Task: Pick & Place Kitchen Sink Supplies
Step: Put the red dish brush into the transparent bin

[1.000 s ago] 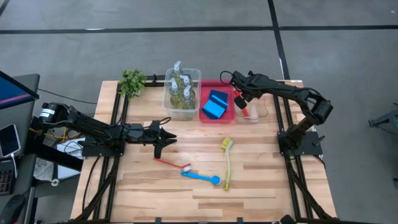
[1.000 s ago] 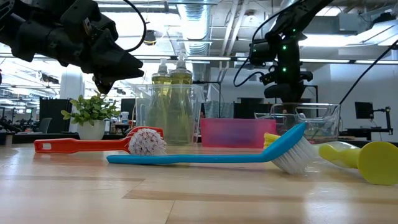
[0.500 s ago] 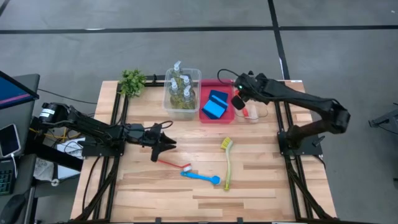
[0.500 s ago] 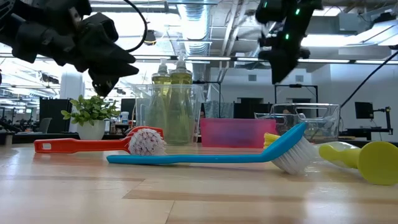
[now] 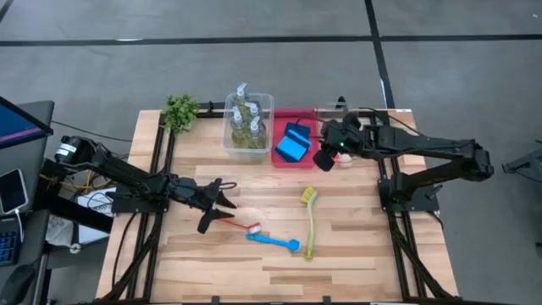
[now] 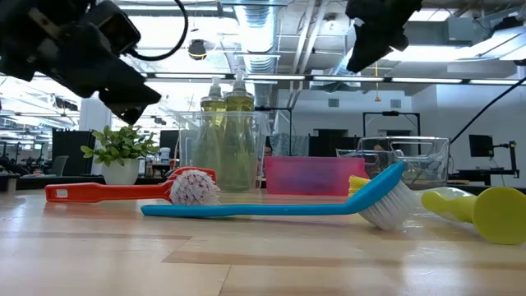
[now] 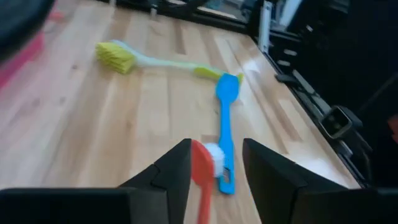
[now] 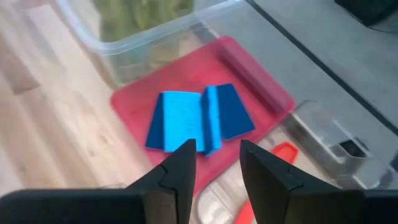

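Observation:
Three brushes lie flat on the table: a red brush [image 5: 235,222] [image 6: 107,191], a blue brush [image 5: 273,241] [image 6: 271,210] and a yellow-green brush [image 5: 310,222] [image 6: 468,210]. Soap bottles [image 5: 246,123] stand in a clear tub. Blue sponges [image 5: 294,142] [image 8: 199,121] lie on the red tray. My left gripper [image 5: 216,207] [image 7: 214,171] hovers open above the red brush's handle [image 7: 202,180], with one finger on either side and clear of it. My right gripper [image 5: 324,158] [image 8: 217,165] hangs open in the air between the red tray and the right clear tub.
A small green plant [image 5: 179,110] stands at the far left corner. The right clear tub [image 5: 349,152] holds a red item [image 8: 283,152]. The red tray [image 5: 309,161] sits between the two tubs. Bare wood lies along the near edge and the table's right side.
My right gripper has risen well above the right clear tub and come slightly toward the near edge, with its arm stretched out flatter. My left gripper has moved toward the near edge and tipped down over the red brush's handle. The brushes have stayed in place.

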Available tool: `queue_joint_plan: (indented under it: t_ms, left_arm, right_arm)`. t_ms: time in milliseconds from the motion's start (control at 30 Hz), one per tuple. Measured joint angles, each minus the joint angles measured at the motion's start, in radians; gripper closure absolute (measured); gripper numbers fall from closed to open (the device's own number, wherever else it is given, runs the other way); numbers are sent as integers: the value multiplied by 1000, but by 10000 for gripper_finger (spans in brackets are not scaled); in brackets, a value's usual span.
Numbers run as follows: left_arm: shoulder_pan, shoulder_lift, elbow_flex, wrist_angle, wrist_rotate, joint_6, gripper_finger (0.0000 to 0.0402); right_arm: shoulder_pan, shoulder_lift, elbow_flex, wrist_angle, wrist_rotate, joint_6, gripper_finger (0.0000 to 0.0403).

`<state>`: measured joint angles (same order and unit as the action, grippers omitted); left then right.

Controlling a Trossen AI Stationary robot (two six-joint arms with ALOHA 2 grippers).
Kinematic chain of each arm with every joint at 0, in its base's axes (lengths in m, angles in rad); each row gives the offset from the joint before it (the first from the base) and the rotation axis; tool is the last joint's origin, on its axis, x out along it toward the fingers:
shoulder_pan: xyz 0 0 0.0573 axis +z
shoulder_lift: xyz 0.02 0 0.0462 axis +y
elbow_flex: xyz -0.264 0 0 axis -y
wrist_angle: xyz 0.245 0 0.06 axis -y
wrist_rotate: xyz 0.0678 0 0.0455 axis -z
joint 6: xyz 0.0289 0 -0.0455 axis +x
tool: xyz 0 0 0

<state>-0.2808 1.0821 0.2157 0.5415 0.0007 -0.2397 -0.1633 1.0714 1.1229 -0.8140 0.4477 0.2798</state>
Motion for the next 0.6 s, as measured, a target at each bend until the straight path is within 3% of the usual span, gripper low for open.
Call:
queue_joint_plan:
  t_ms: [133, 300, 400, 600]
  left_arm:
    - [-57, 0, 0, -51, -9, 0, 228]
    - [-126, 11, 0, -124, -104, 5, 202]
    - [-148, 43, 0, -122, -162, 24, 196]
    - [-152, 146, 0, -117, -165, 33, 195]
  right_arm:
    - [66, 13, 0, -1, 25, 10, 286]
    - [126, 49, 0, -8, 55, 18, 286]
    - [148, 77, 0, -8, 56, 28, 286]
    - [186, 127, 0, -7, 59, 29, 286]
